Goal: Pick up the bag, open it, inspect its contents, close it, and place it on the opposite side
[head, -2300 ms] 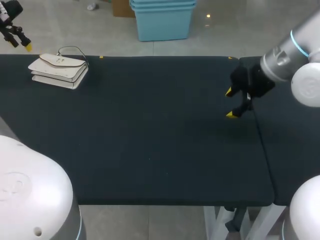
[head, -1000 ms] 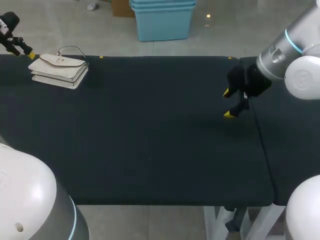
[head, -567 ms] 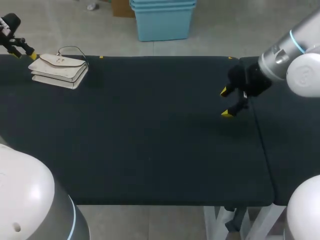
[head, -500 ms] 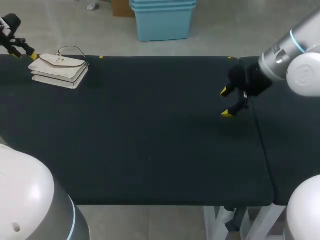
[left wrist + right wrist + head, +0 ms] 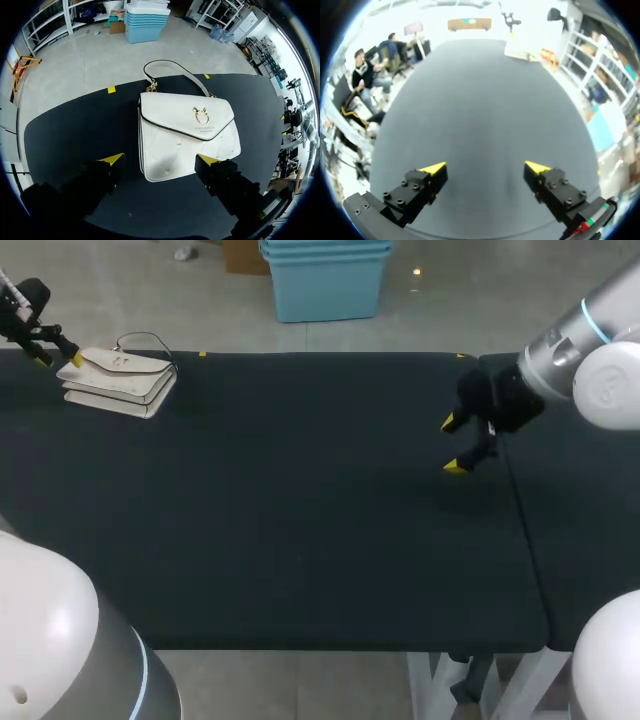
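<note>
Left gripper (image 5: 58, 353) seemingly nearer bag (image 5: 120, 378)

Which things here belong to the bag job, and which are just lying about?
For the job: white leather flap handbag with gold clasp; left end effector; right end effector.
Just lying about: black table; yellow tape marks on it.

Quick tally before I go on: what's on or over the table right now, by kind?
white handbag: 1
yellow-tipped grippers: 2, the left gripper and the right gripper, both open
total: 3
</note>
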Motion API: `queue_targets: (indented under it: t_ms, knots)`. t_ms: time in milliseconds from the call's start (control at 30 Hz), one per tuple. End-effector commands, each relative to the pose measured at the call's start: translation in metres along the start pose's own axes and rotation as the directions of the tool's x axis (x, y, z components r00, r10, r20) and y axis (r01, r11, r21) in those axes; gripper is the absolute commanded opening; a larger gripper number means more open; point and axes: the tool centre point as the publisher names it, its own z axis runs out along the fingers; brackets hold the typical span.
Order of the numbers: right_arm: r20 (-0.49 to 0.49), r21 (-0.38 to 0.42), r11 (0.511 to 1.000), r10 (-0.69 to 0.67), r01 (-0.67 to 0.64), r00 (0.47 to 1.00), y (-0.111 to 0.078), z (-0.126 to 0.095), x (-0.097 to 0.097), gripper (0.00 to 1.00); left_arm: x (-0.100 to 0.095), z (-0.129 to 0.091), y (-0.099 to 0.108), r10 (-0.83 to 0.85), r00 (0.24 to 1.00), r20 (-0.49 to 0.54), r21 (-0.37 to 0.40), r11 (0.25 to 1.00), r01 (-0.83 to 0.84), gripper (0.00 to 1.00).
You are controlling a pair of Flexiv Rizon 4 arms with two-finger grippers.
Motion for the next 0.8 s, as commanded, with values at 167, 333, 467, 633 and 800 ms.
queue_targets:
  t_ms: [167, 333, 467, 633, 800]
  knots:
    - [-0.003, -0.002, 1.0, -0.001, 0.001, 1.0, 0.0, 0.001, -0.001, 1.0, -0.009, 0.018, -0.003, -0.036, 0.704, -0.709, -0.009, 0.999, 0.041, 0.73]
    - [-0.003, -0.002, 1.0, -0.001, 0.001, 1.0, 0.0, 0.001, -0.001, 1.0, -0.007, 0.022, 0.0, -0.044, 0.7, -0.713, -0.011, 0.999, 0.052, 0.33]
    - [-0.003, -0.002, 1.0, -0.001, 0.001, 1.0, 0.0, 0.001, -0.001, 1.0, -0.003, 0.024, 0.003, -0.049, 0.695, -0.717, -0.015, 0.998, 0.055, 0.0]
    - [-0.003, -0.002, 1.0, -0.001, 0.001, 1.0, 0.0, 0.001, -0.001, 1.0, 0.006, 0.024, 0.008, -0.05, 0.692, -0.72, -0.02, 0.998, 0.051, 0.0]
    - [-0.003, -0.002, 1.0, -0.001, 0.001, 1.0, 0.0, 0.001, -0.001, 1.0, 0.023, 0.027, 0.016, -0.043, 0.678, -0.734, -0.032, 0.999, 0.028, 0.0]
